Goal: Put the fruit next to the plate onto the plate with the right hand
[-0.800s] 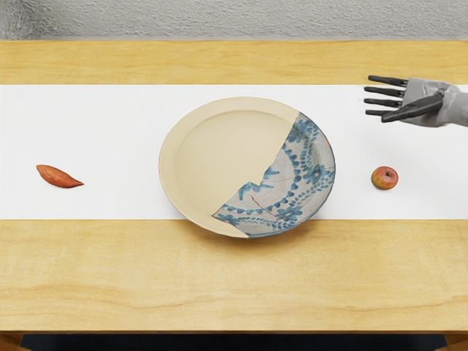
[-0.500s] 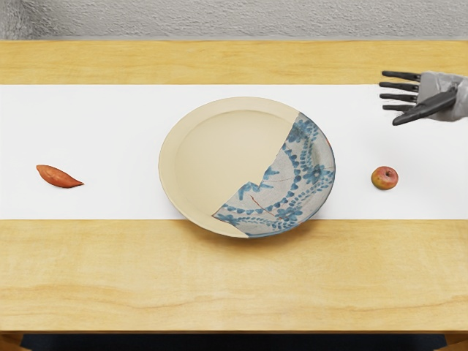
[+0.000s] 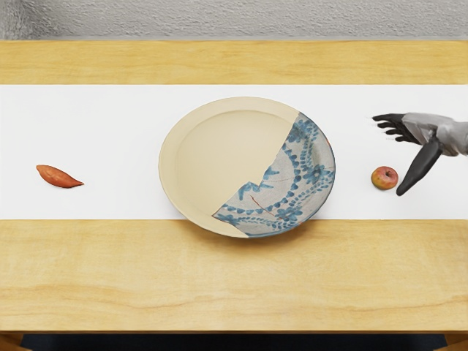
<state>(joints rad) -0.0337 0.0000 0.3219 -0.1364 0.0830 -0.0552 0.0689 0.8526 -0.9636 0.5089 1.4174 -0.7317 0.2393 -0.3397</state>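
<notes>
Just left of the open right robot hand (image 3: 409, 146) lies the fruit (image 3: 385, 178).

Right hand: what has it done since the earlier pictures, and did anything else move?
The right hand dropped toward the small round fruit, its thumb now reaching down beside it; fingers spread, nothing grasped. Fruit, plate and the reddish pointed item stayed put.

You have a light wooden table (image 3: 234, 278) with a broad white strip (image 3: 110, 131) running across it. On the strip:
- centre: a round cream plate with a blue-patterned section (image 3: 219, 153)
- right of it, near but apart: a small red-yellow round fruit (image 3: 385, 178)
- far left: a pointed orange-red vegetable (image 3: 58, 176)
</notes>
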